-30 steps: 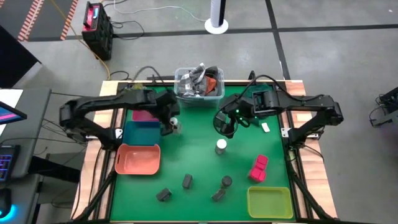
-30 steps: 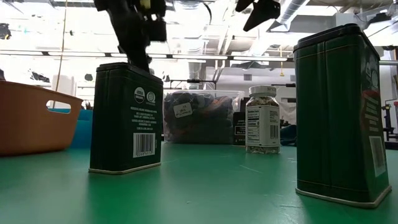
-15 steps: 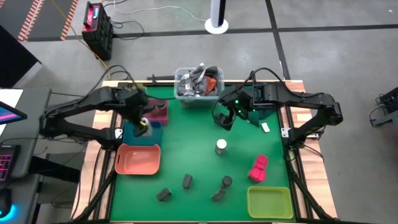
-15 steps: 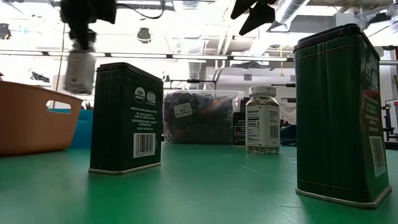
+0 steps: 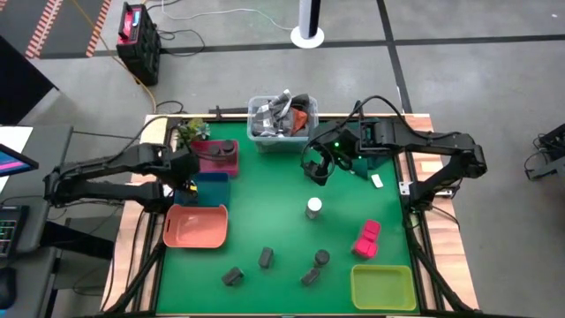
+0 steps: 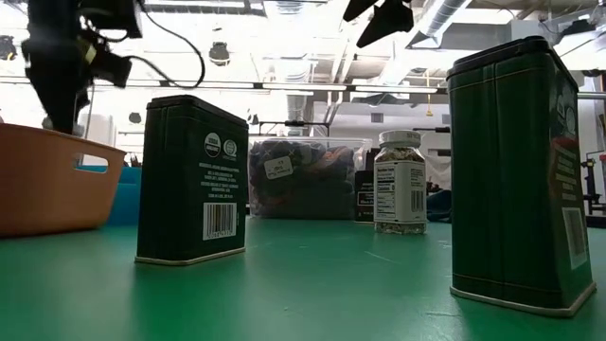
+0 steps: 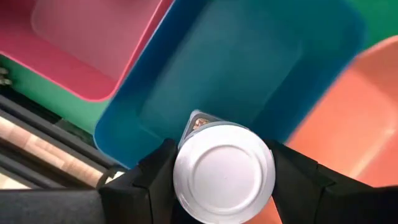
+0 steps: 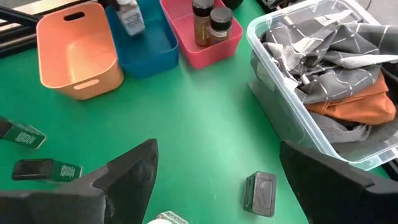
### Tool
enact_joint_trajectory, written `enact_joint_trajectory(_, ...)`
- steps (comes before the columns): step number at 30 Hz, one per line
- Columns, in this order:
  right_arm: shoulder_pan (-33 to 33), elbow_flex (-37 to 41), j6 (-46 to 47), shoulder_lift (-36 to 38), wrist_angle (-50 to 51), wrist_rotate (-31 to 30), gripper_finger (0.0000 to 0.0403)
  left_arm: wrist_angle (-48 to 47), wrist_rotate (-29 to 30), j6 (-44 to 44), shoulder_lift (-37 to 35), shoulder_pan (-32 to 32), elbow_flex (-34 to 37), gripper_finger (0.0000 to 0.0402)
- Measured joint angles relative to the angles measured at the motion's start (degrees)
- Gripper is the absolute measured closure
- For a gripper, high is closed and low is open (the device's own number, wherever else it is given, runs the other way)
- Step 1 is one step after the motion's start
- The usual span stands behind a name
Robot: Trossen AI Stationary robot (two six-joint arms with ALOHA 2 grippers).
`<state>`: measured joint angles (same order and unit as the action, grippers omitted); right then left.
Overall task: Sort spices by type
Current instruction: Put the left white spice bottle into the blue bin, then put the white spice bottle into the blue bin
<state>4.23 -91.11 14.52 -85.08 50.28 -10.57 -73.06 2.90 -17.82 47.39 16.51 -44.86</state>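
Observation:
My left gripper (image 5: pixel 187 183) is shut on a white-topped spice jar (image 7: pixel 224 171) above the blue tray (image 7: pixel 261 68); the right wrist view shows that jar (image 8: pixel 129 15) over the same tray. My right gripper (image 5: pixel 318 168) hangs open over the table's far middle. Below it, another white-topped jar (image 5: pixel 313 208) stands on its base. Two dark jars (image 8: pixel 211 22) stand in the pink tray (image 5: pixel 212 159). Dark tins (image 5: pixel 266 257), one dark round jar (image 5: pixel 321 258) and two pink blocks (image 5: pixel 366 238) rest on the green mat. My left gripper pinches the jar between its two fingers (image 7: pixel 155 177), one on each side of the body just under the white lid (image 7: pixel 224 149). The fingers come from above, pointing down. The jar is lifted clear and hangs over the blue tray.
An orange tray (image 5: pixel 195 226) sits near the blue one; a yellow tray (image 5: pixel 382 287) is at the near right corner. A clear bin of cloth (image 5: pixel 282 119) stands at the far edge. One dark tin (image 8: pixel 260 193) lies by the bin. Bare mat spreads mid-table.
My left gripper has carried the white-topped jar from near the clear bin toward the table's left, to over the blue tray, staying shut on it. My right gripper has drifted slightly toward the far edge and stayed open.

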Motion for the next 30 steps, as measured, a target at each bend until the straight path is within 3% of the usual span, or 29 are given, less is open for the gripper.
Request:
enact_joint_trajectory(8,-0.11,0.0,0.46,0.0,0.35,0.13,0.0042,3.84,1.81,-0.07,-1.08,0.0,4.59,0.0203)
enact_joint_trajectory(15,-0.08,0.0,0.57,0.0,0.46,0.2,0.0042,1.87,1.98,-0.7,-1.02,0.0,3.02,0.0098)
enact_joint_trajectory(22,0.48,0.0,0.42,0.0,1.99,1.2,0.0042,6.03,2.95,2.56,-0.24,-0.1,-4.56,0.0089)
enact_joint_trajectory(25,1.39,0.0,0.42,0.0,5.43,1.77,0.0042,10.96,1.08,4.82,3.48,-0.8,-8.21,0.0092)
enact_joint_trajectory(30,3.37,0.0,0.49,0.88,14.23,1.82,0.0042,17.88,-3.25,8.64,15.82,-2.96,-14.46,0.0092)
